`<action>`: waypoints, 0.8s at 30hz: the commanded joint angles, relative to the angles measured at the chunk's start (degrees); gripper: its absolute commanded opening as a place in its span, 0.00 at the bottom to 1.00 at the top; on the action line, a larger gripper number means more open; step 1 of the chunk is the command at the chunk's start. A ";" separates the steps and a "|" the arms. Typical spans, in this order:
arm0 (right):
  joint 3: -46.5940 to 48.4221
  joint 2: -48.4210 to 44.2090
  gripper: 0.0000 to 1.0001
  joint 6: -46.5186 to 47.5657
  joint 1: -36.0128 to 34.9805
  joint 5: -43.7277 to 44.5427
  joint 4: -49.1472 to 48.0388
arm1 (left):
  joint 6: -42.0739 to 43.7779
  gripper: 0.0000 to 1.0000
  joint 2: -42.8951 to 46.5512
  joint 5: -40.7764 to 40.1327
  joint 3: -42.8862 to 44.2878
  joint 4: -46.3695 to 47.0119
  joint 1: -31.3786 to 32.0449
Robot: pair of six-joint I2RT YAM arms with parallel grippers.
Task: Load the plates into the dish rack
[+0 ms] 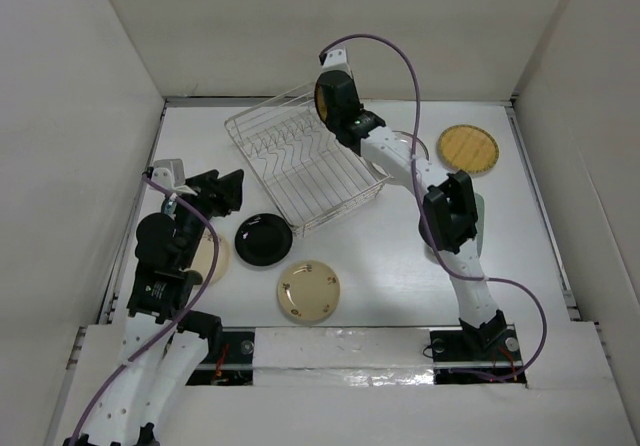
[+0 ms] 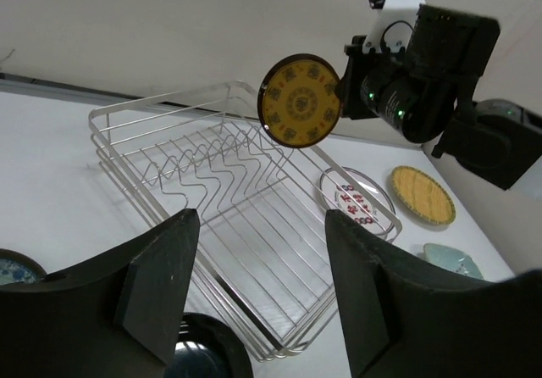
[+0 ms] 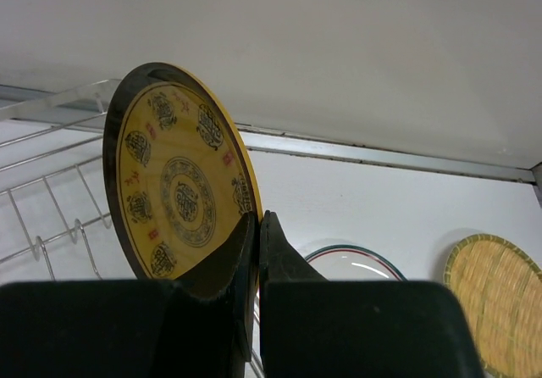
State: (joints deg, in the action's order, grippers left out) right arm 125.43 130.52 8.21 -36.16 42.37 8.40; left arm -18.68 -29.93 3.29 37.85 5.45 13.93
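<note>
One gold plate [image 3: 178, 191], upright, rim pinched between the right jaws — left jaws gape empty.

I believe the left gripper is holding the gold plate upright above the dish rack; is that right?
Not quite: the right gripper holds the gold plate upright above the dish rack, as the right wrist view shows.

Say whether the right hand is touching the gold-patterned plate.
Touching. Right wrist view: the right hand pinches the rim of the gold-patterned plate between both fingers.
</note>
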 commanded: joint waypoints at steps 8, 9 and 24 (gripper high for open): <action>0.35 2.11 0.00 4.98 -1.28 6.32 -7.61 | -2.24 0.81 -1.18 -1.45 4.78 0.35 2.06; 0.17 1.67 0.00 5.06 -1.28 6.41 -7.79 | -2.42 0.81 -1.27 -1.27 4.87 0.43 2.06; -1.06 1.14 0.00 6.30 -1.28 6.16 -11.39 | -12.17 0.90 -5.75 -2.76 15.50 2.45 2.06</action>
State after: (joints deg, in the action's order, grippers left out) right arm 124.64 133.60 14.46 -37.45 47.77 1.87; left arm -27.27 -35.18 1.10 50.06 3.97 15.73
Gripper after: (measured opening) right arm 0.027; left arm 0.885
